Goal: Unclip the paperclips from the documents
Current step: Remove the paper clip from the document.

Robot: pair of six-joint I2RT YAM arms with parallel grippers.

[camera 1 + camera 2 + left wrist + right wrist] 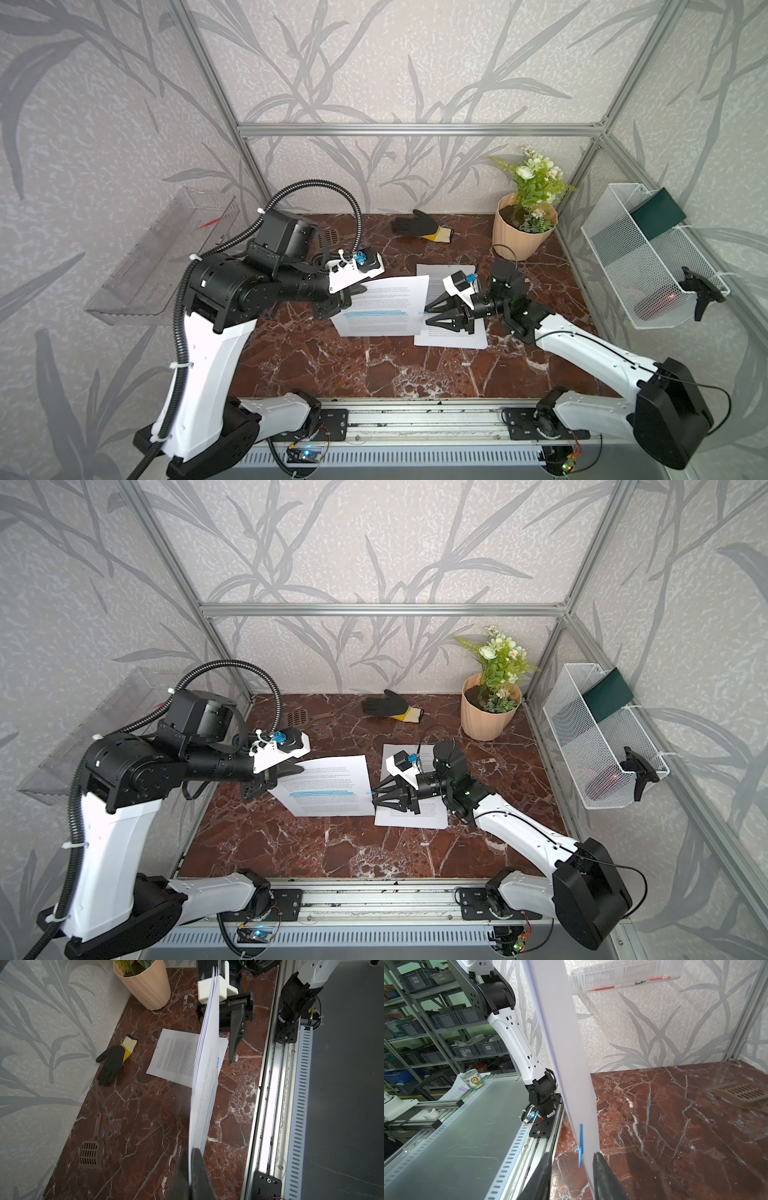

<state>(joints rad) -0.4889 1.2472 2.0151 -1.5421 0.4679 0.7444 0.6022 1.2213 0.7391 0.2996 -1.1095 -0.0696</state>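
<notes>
- The blue paperclip (580,1145) sits on the free edge of the highlighted document (382,305), which is held up off the desk (332,365).
- The left jaws are pressed together on that document's opposite edge. This probably steadies the sheets in the air so the clip can be drawn off sideways.
- The right jaws stand spread, one finger on either side of the sheet edge with the clip between them. As I judge it, they are not yet pinching.
- The second document (176,1053) lies flat on the desk beneath the right arm.
- Only the left wrist view shows that sheet's yellowish clip (195,1033) and bluish clip (155,1046).
- The right wrist view shows the gap beside the blue clip.
</notes>
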